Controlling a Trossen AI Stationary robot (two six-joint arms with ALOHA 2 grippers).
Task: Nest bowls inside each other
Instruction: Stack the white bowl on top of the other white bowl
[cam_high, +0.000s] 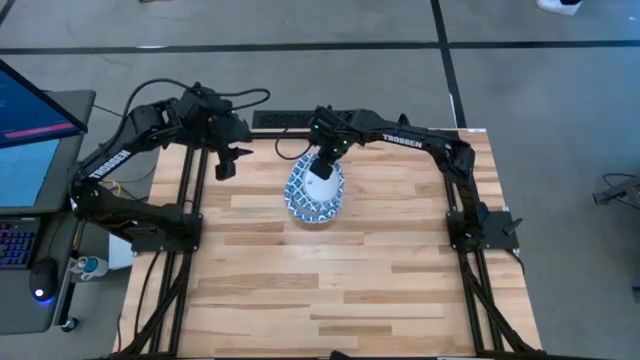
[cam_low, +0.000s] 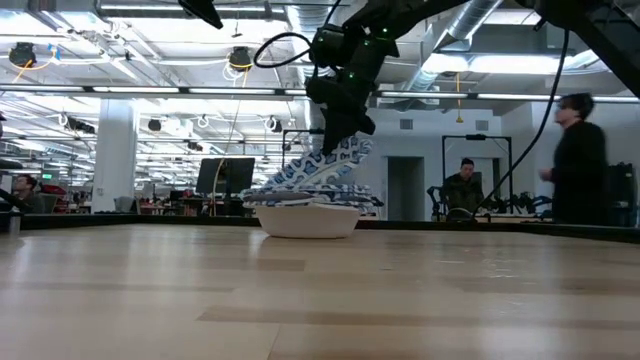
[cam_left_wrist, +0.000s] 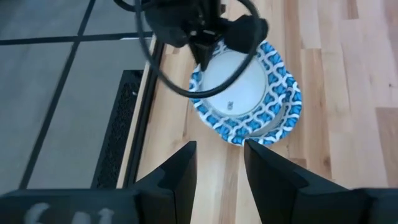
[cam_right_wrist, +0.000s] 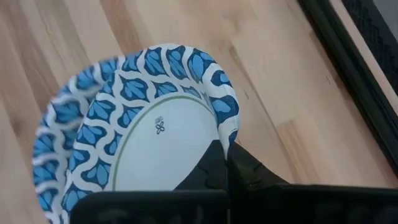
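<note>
- Blue-and-white patterned rims and plain white centres mark the bowls; they look thin-walled and light, probably paper or thin plastic, so they should flex under a hard pinch and slide easily on wood.
- Left gripper (cam_high: 226, 160): waits above the far left part of the surface (cam_high: 330, 290), beside the stack, fingers (cam_left_wrist: 179, 171) parted and grasping nothing.
- Stack of bowls (cam_low: 307, 212): rests on the surface near its far edge, about midway across. The number of bowls in it cannot be told.
- Tilted bowl (cam_high: 312, 190): leans on the stack, one side low on the stack and the other raised. It is not yet seated.
- Right gripper (cam_high: 322, 168): clenched on the raised rim of the tilted bowl, one finger inside, one outside.
- Recommended hold: the rim, as here; a light pinch is judged sufficient, since excess force may buckle the wall.
- Risk: releasing while tilted may leave the bowl skewed or nudge the stack.
- Obstructions: none on the surface around the stack; the left gripper is the nearest body. People (cam_low: 577, 160) stand in the room beyond, well apart.
</note>
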